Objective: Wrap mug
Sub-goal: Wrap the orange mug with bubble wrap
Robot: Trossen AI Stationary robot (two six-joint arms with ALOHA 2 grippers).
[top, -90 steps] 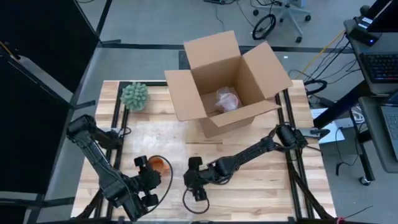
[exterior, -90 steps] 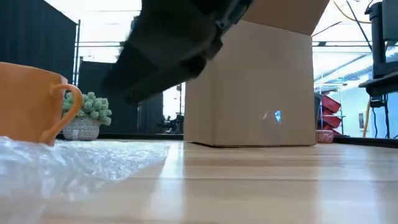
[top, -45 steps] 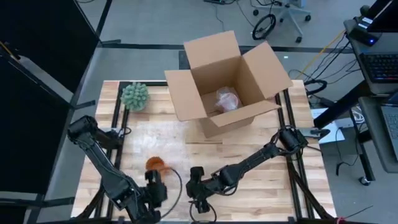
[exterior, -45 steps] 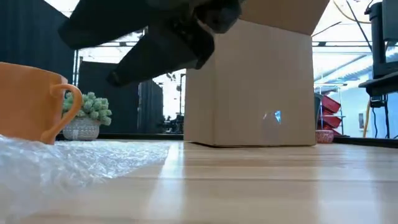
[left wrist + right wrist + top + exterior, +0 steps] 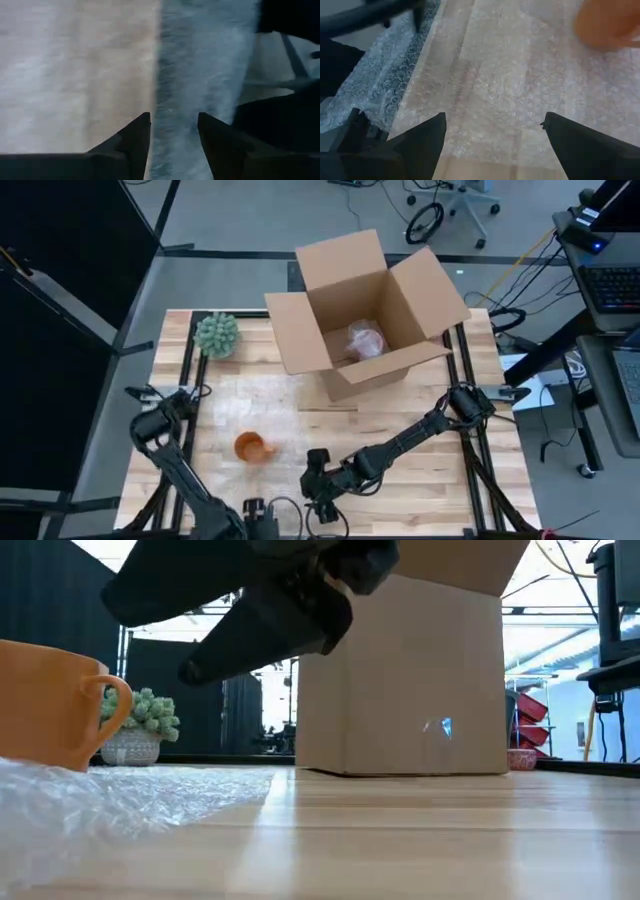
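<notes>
Mug (image 5: 250,447), orange and upright, is sitting on the bubble wrap (image 5: 120,802) toward the table's (image 5: 420,480) near left. Right gripper (image 5: 318,498) is hovering just to its right near the front edge, fingers spread wide and empty. Left gripper (image 5: 172,137) is hanging at the near edge, seemingly over the wrap's border, jaws parted. Farther back are standing an open cardboard box (image 5: 365,315) and a small plant (image 5: 217,334).

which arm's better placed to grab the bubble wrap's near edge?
Probably left: the left gripper is open over the bubble wrap edge at the table's front. The right gripper, also open, hovers at the sheet's right edge.
</notes>
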